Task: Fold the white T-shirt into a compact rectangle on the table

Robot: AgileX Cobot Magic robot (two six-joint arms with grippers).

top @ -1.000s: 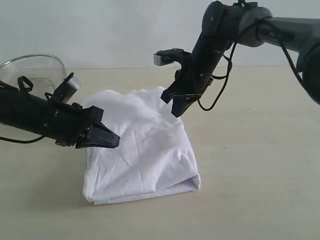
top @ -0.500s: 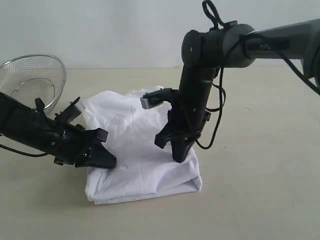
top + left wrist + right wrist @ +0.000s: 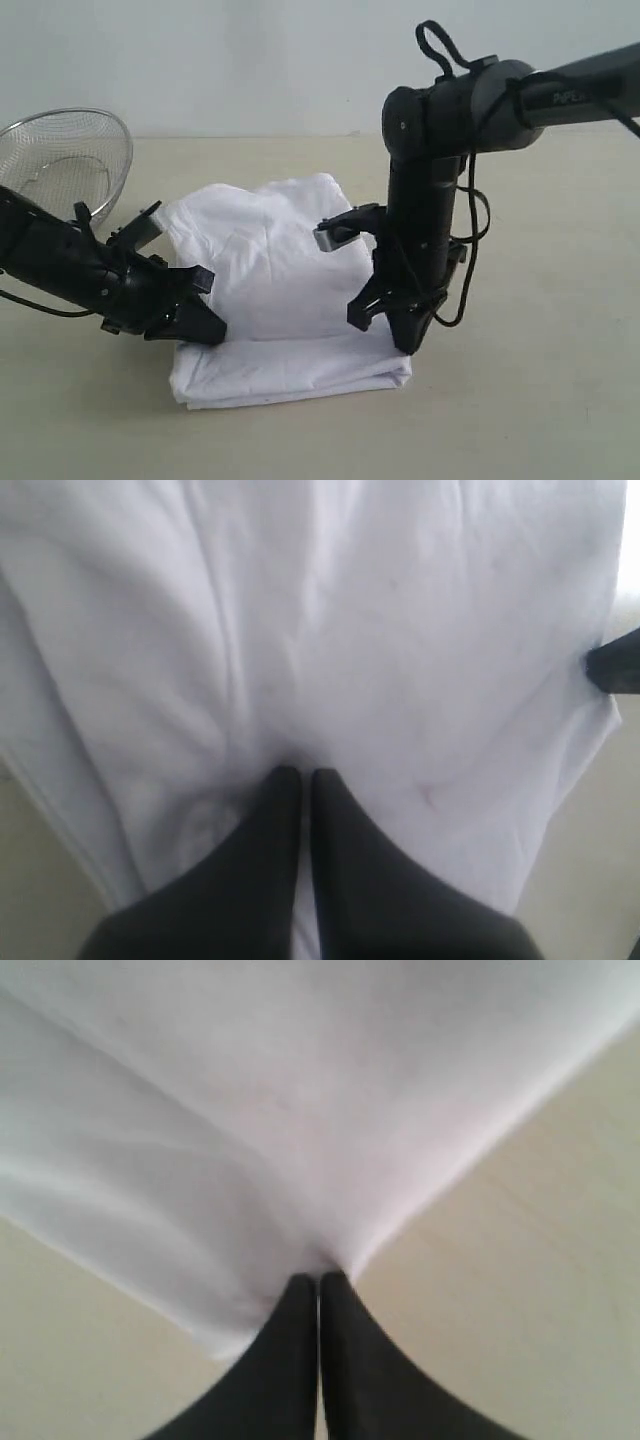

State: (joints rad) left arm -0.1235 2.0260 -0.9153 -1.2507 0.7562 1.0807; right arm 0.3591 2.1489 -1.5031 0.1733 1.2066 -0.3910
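Where the pale beige table [image 3: 530,400] spreads out in the ext. view, the shirt [image 3: 270,270] lies approx. at its centre. It is white and folded into a stack of several layers w/ a roughly rectangular outline. Taking the stack as a clock face w/ 12 at the far side, the bottom layers lie flat and their near edge runs from 7 to 5 o'clock. A top layer comes down from the far edge at 12 and runs on to the near edge, with a crease across it between the two grippers.

The L gripper [image 3: 210,328] sits at the shirt's 8 o'clock, its arm lying low and coming in from 9. Its fingers [image 3: 260,860] are pressed together w/ no real gap and have cloth under the tips, not between them. In the L wrist view, creases fan out from that spot.

The R gripper [image 3: 408,342] stands at the shirt's 4 o'clock, pointing nearly straight down, its arm arching in from 2. Its fingers [image 3: 360,1380] are likewise closed tight. In the R wrist view a corner of white cloth narrows to a point right at the tips, but it doesn't have hold of the shirt there.

Both sets of tips are low, but whether they press on the bottom layers can't be told.

A wire-mesh basket [image 3: 65,160] sits at 10 o'clock near the shirt, behind the L arm, tilted w/ its opening toward the camera.
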